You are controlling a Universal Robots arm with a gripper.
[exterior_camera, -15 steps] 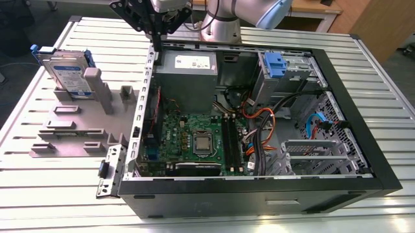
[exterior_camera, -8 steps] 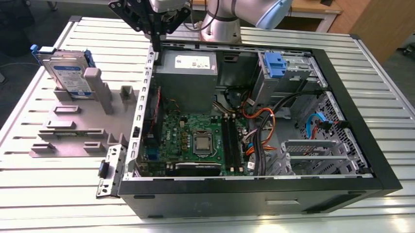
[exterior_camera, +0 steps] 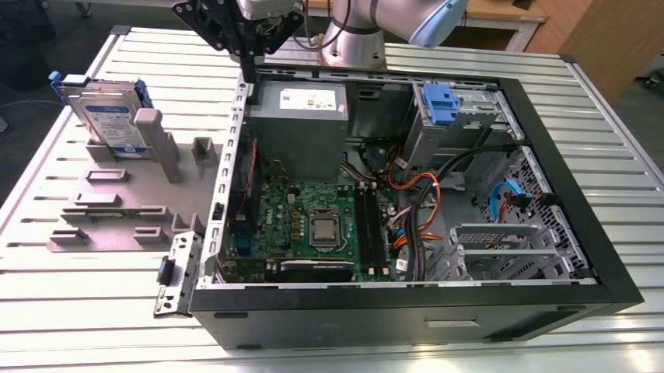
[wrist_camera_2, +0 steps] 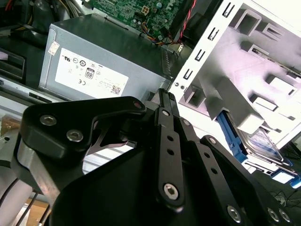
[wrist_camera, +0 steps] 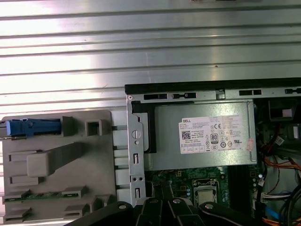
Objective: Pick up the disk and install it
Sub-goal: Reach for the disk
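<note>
The disk [exterior_camera: 107, 115], a silver drive with a white-and-blue label in a bright blue carrier, stands on edge in a slot of the grey fixture [exterior_camera: 114, 206] at the exterior view's left. In the first wrist view the disk [wrist_camera: 31, 127] appears edge-on as a blue strip; in the second wrist view the disk [wrist_camera_2: 262, 141] leans behind a grey post. My gripper [exterior_camera: 249, 76] hangs over the back left corner of the open computer case [exterior_camera: 581, 256], to the right of the disk and apart from it. The gripper [wrist_camera_2: 165, 95] is shut with nothing between its fingers.
A grey power supply box [exterior_camera: 298, 116] with a white sticker sits inside the case just below the gripper. A ribbed blue latch [exterior_camera: 441, 105] marks the drive bay at the back right. The green motherboard [exterior_camera: 311, 225] and loose cables [exterior_camera: 415, 194] fill the case floor. Everything rests on a slatted metal table [exterior_camera: 612, 124].
</note>
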